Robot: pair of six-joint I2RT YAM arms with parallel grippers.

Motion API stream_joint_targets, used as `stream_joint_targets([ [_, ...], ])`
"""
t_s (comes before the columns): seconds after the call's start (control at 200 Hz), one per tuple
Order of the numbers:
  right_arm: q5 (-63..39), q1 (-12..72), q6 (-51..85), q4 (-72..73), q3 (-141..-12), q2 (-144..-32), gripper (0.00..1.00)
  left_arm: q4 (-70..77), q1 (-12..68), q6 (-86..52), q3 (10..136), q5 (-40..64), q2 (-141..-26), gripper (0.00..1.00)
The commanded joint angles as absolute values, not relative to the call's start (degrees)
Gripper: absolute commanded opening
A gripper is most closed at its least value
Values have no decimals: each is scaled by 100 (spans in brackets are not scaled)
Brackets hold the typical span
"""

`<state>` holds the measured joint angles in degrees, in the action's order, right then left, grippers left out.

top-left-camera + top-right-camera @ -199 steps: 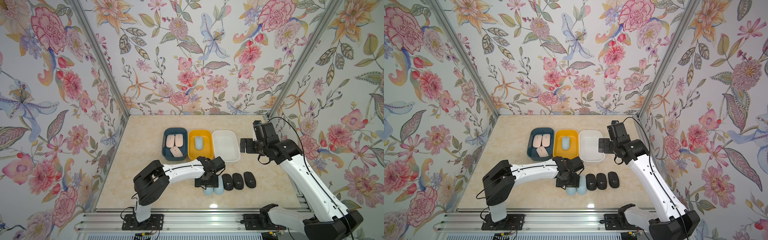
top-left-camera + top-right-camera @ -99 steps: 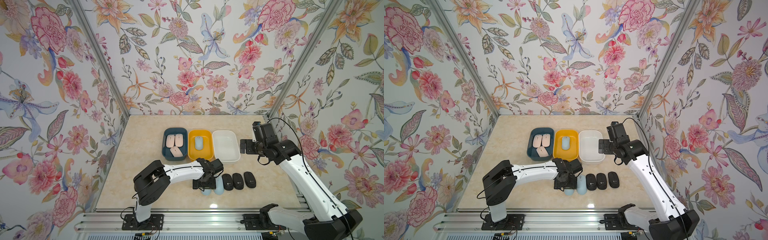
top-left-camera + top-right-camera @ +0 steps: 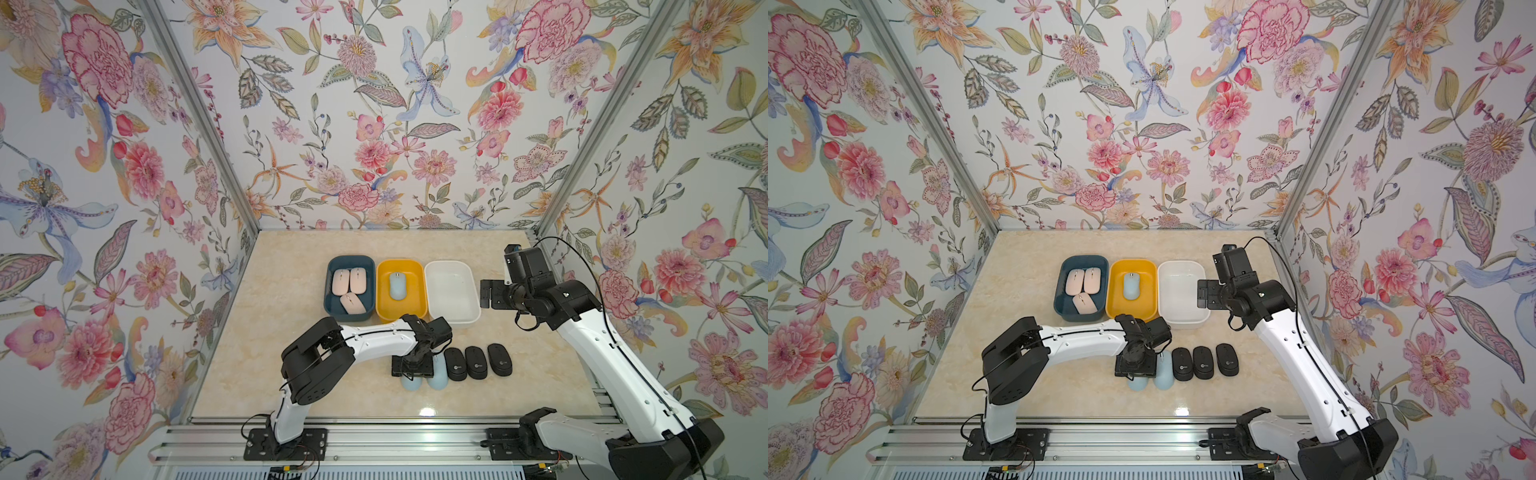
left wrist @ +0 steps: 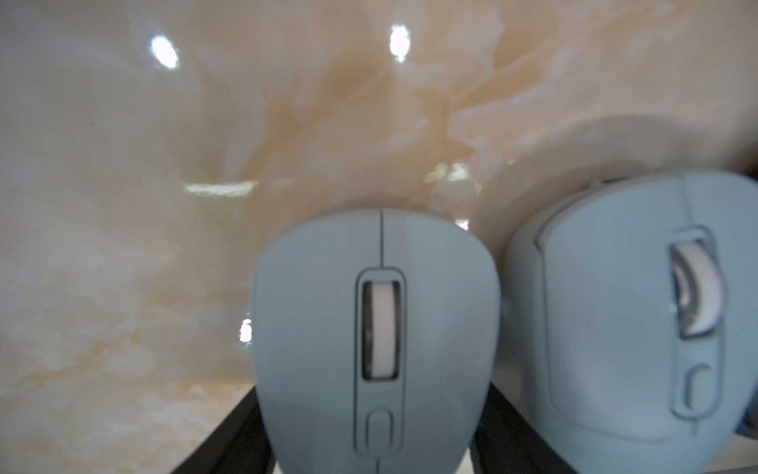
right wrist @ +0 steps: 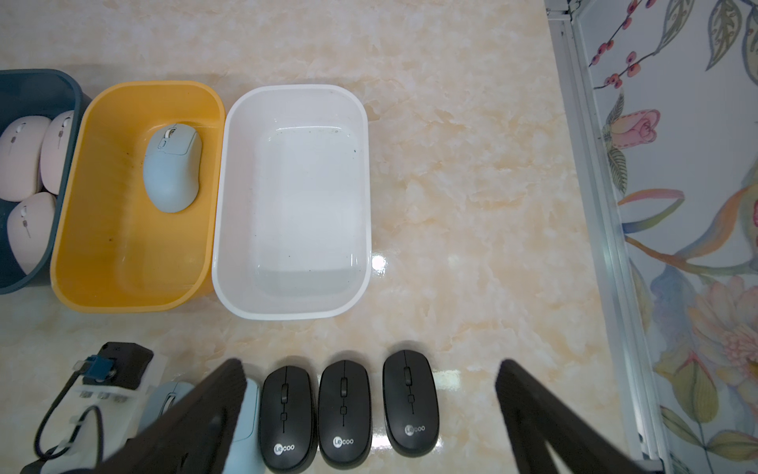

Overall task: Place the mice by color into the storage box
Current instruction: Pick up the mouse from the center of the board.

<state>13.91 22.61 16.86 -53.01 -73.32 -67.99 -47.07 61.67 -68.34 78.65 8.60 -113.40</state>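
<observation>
Bright even light, probably overhead, glare spots on glossy table (image 3: 427,411), left wrist view blurred

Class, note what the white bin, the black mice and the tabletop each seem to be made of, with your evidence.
White bin: likely moulded plastic, smooth and semi-gloss, with rounded seamless corners.
Black mice: probably matte plastic shells, with a dull sheen and a printed logo.
Tabletop: glossy, cream marble veining with sharp light reflections; polished stone or laminate, cannot tell which.
</observation>
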Motion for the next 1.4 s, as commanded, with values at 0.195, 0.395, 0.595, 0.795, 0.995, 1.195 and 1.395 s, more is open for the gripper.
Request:
stream_joint_targets([
  [0.195, 1450, 2250, 1714, -5231, -7198, -6803, 99, -5162, 6117, -6619, 8121, 705, -11532, 62],
  [0.395, 1452, 2241, 1696, -5210, -7208, -6821, 99, -5290, 6099, -6546, 8045, 687, -11317, 50],
  [0.595, 1415, 2249, 1716, -5194, -7212, -6824, 99, -5363, 6031, -6616, 7846, 622, -10931, 48],
  [0.795, 1424, 2244, 1681, -5206, -7295, -6810, 99, -5685, 5949, -6617, 7930, 471, -10523, 49],
  [0.995, 1365, 2249, 1688, -5200, -7437, -6825, 99, -5943, 5642, -6551, 8343, 328, -10152, 49],
  [1.195, 1297, 2245, 1683, -5168, -7604, -6947, 99, -6152, 4965, -6003, 9006, 332, -10052, 50],
  [1.395, 1301, 2243, 1691, -5125, -7667, -7043, 99, -6301, 4408, -5465, 9948, 381, -10536, 51],
])
